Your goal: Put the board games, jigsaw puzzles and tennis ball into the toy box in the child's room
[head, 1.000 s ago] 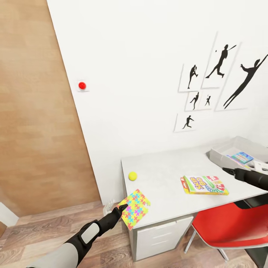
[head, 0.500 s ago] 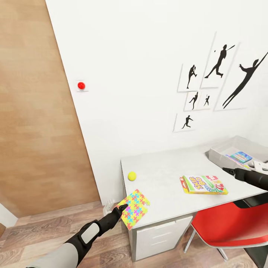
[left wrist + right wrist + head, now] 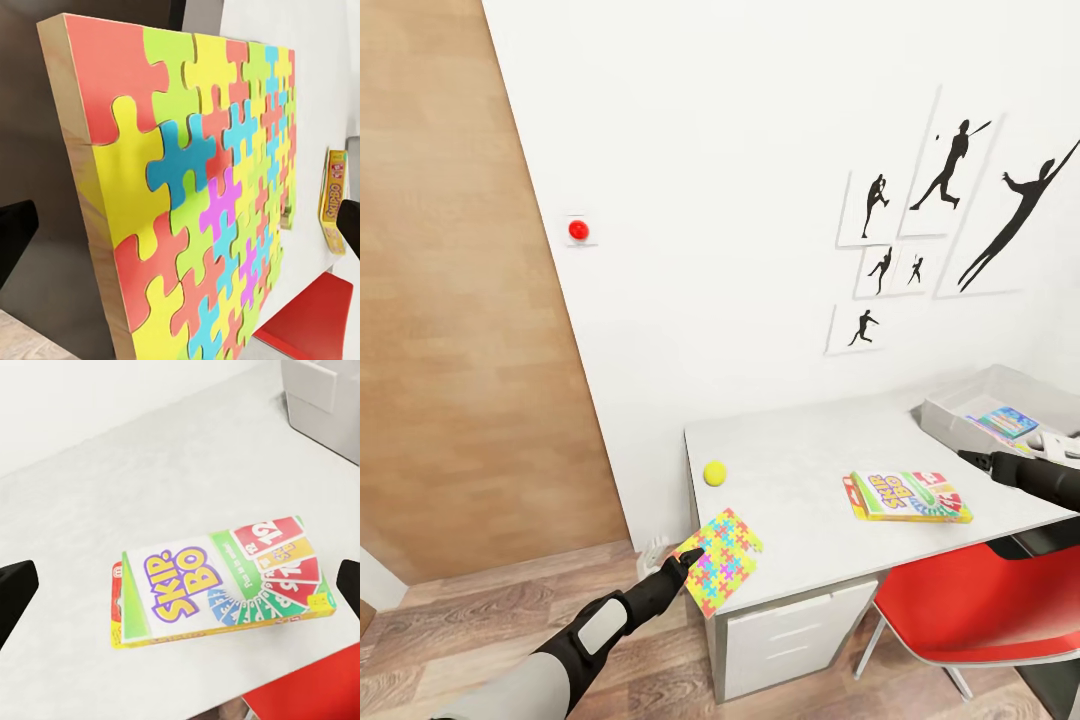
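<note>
Left pincer: my left pincer (image 3: 682, 566) reaches up to the near left corner of the desk (image 3: 810, 470), its tip touching the edge of the jigsaw puzzle (image 3: 721, 558). In my left wrist view the dark fingertips (image 3: 15, 236) stand wide apart on either side of the slab (image 3: 195, 195); I cannot tell whether they have hold of it.

Right pincer: my right pincer (image 3: 972, 460) hangs over the right end of the desk, between the SKIP-BO box (image 3: 907, 496) and the toy box (image 3: 960, 418). In my right wrist view its two fingertips (image 3: 15, 585) are spread wide with nothing between them, the SKIP-BO box (image 3: 217, 585) lying flat on the desk below.

Jigsaw puzzle: lies at the desk's near left corner, jutting a little past the edge.

Tennis ball: the tennis ball (image 3: 715, 472) sits on the desk just behind the jigsaw puzzle, near the left edge, apart from it.

Toy box: at the far right end of the desk by the wall; a small blue box (image 3: 1008, 421) lies inside.

In the way: a red chair (image 3: 980, 600) is pushed under the desk's right part, beneath my right arm. White drawers (image 3: 795, 625) sit under the left part.

Around: a red wall button (image 3: 578, 230) on the white wall, black baseball-player pictures (image 3: 950, 210) above the desk, a wood panel (image 3: 460, 300) at the left, plank floor (image 3: 480, 620) below.
</note>
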You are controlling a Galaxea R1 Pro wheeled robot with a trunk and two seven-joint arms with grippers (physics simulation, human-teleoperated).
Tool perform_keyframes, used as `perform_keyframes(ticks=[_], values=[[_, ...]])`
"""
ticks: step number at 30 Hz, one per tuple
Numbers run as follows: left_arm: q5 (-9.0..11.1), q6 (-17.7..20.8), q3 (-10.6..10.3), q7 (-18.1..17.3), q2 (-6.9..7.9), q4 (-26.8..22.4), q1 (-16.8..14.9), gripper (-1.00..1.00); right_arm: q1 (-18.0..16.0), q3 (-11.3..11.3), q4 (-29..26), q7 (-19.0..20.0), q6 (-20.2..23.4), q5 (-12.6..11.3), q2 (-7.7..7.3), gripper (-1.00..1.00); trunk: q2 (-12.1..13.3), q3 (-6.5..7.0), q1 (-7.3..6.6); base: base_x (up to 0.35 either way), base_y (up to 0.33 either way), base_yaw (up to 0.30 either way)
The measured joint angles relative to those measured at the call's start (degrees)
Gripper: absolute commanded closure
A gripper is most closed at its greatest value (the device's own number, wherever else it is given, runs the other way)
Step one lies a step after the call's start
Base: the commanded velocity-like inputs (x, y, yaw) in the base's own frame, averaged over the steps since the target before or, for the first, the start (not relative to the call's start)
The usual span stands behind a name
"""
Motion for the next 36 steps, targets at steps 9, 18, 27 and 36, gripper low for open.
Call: perform_keyframes(ticks=[9, 18, 27, 36], values=[[-0.02, -0.01, 0.00, 0.00, 0.00, 0.00, 0.00, -1.00, 0.00, 0.00, 0.00, 0.00, 0.00, 0.00, 0.00, -1.00, 0.00, 0.00, 0.00, 0.000, 0.000, -0.001], [0.00, 0.00, 0.03, 0.00, 0.00, 0.00, 0.00, -1.00, 0.00, 0.02, -0.01, 0.00, 0.00, -0.02, 0.00, -1.00, 0.00, 0.00, 0.00, 0.000, 0.000, -0.093], [-0.01, 0.00, 0.01, 0.00, 0.00, 0.00, 0.00, -1.00, 0.00, 0.00, -0.01, 0.00, 0.00, -0.01, 0.00, -1.00, 0.00, 0.00, 0.00, 0.000, 0.000, -0.051], [0.01, 0.00, 0.04, 0.00, 0.00, 0.00, 0.00, -1.00, 0.00, 0.01, -0.01, 0.00, 0.00, 0.00, 0.00, -1.00, 0.00, 0.00, 0.00, 0.000, 0.000, -0.015]])
